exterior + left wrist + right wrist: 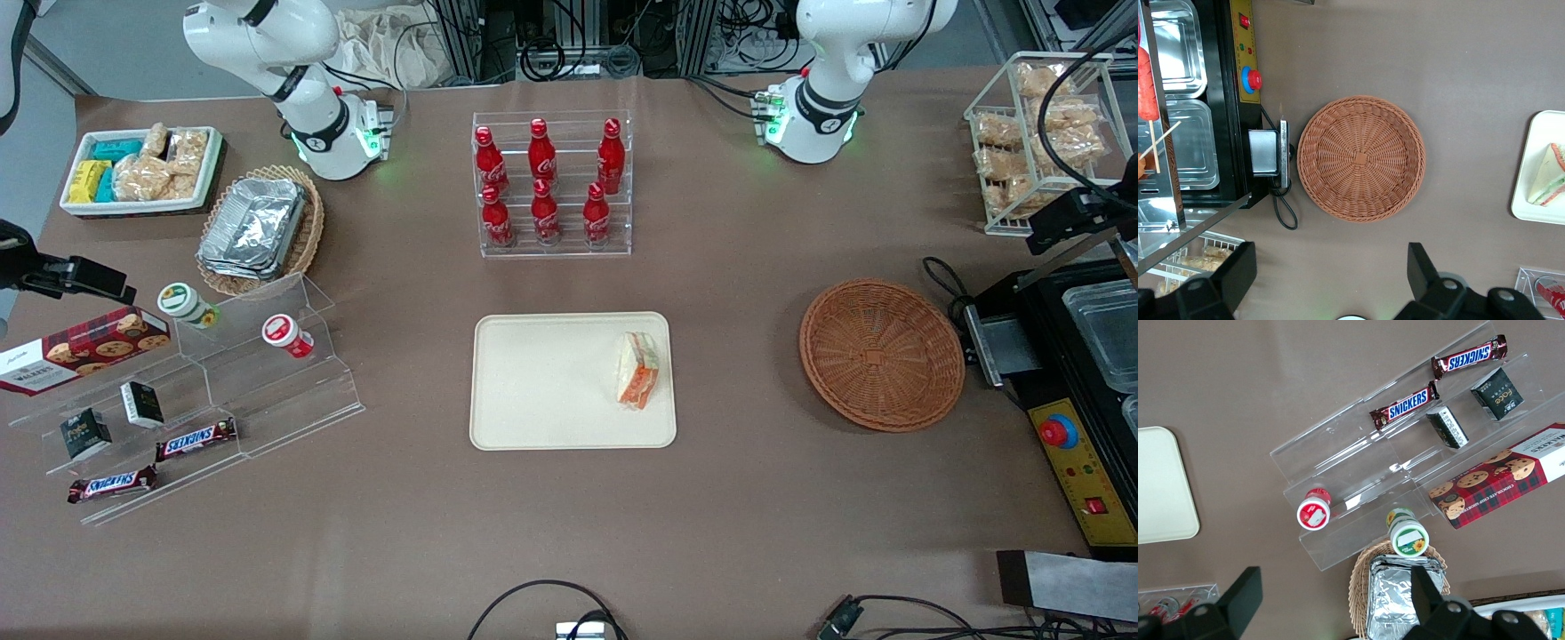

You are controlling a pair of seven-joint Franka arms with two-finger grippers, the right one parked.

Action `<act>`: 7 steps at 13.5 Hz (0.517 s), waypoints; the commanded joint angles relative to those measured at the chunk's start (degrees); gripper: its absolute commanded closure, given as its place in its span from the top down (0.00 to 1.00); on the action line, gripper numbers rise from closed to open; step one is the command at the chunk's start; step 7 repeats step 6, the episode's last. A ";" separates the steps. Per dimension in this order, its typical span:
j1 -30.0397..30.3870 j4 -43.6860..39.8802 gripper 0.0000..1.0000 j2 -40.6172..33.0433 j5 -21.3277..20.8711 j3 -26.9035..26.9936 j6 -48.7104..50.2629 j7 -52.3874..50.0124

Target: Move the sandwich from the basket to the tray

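Brown table, Snickers bars (196, 438), end effector (1331, 277) open above

The left arm's gripper (1328, 280) is held high above the table, pointed straight down, with nothing between its two dark fingers (1428, 267). The fingers are spread wide apart. In the front view the arm's white base (813, 116) is seen at about 1 o'clock from the table's middle, and its gripper at the far right edge.

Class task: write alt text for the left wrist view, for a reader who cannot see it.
An empty round wicker basket sits on a brown table, seen from above by the open gripper. A sandwich lies on a cream tray at the edge; a black food warmer stands beside the basket.
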State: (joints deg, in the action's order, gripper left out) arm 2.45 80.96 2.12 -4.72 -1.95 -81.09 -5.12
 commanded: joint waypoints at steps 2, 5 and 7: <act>-0.34 1.93 1.00 -1.76 0.86 0.54 -0.65 0.02; -0.34 1.93 1.00 -1.68 1.03 0.46 -0.65 0.11; -0.34 1.93 1.00 -1.68 1.38 0.46 -0.73 0.11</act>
